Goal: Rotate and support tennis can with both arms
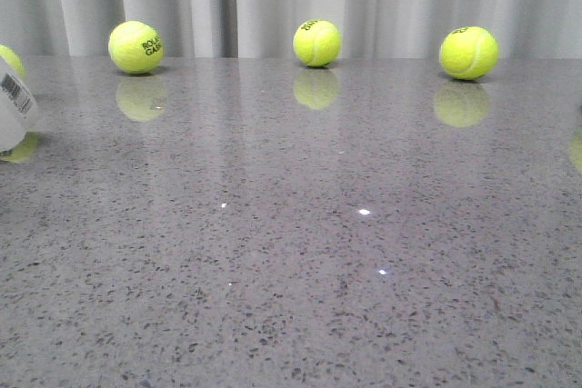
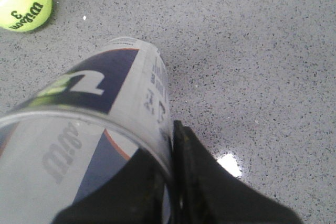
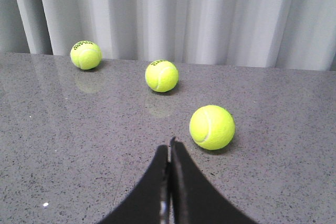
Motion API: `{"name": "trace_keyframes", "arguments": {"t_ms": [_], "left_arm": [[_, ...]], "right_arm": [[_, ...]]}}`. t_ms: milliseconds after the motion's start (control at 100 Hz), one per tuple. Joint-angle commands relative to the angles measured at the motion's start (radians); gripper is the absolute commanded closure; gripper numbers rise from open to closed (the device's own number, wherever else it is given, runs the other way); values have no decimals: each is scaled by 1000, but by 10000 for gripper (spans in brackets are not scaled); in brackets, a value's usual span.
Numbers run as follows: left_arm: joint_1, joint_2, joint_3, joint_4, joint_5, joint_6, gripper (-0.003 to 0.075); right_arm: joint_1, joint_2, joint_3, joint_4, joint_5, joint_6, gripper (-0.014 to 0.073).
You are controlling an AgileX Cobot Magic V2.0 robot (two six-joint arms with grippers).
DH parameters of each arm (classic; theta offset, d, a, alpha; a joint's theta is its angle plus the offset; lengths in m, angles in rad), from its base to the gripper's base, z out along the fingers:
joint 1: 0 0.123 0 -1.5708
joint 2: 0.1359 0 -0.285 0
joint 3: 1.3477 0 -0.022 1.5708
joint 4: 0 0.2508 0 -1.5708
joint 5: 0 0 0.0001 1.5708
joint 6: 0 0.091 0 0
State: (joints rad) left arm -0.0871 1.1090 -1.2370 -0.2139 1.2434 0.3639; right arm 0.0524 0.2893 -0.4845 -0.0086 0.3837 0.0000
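Note:
The tennis can [image 2: 113,85] fills the left wrist view, tilted, with its white and navy label, orange stripe and clear end nearest the camera. My left gripper [image 2: 171,142] is shut on the can's wall: one black finger shows through the clear plastic, the other [image 2: 197,171] presses on the outside. In the front view only the can's white end with a barcode [image 1: 13,102] shows at the far left edge, just above the table; neither arm shows there. My right gripper [image 3: 169,148] is shut and empty, well above the table, far from the can.
Three tennis balls [image 1: 135,46] [image 1: 317,43] [image 1: 468,52] sit along the back of the grey speckled table [image 1: 300,252], before a white curtain. Another ball [image 2: 23,1] lies near the can. One ball [image 3: 212,127] lies just beyond my right fingertips.

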Motion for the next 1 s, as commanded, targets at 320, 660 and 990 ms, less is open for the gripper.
{"name": "trace_keyframes", "arguments": {"t_ms": [320,660,990], "left_arm": [[-1,41,-37,-39,-11,-15,254],[-1,241,-258,-36,31,-4,248],[-1,295,-365,-36,31,-4,248]], "right_arm": [[-4,4,-26,0,-88,0,662],[-4,4,-26,0,-88,0,662],[-4,4,-26,0,-88,0,662]]}}
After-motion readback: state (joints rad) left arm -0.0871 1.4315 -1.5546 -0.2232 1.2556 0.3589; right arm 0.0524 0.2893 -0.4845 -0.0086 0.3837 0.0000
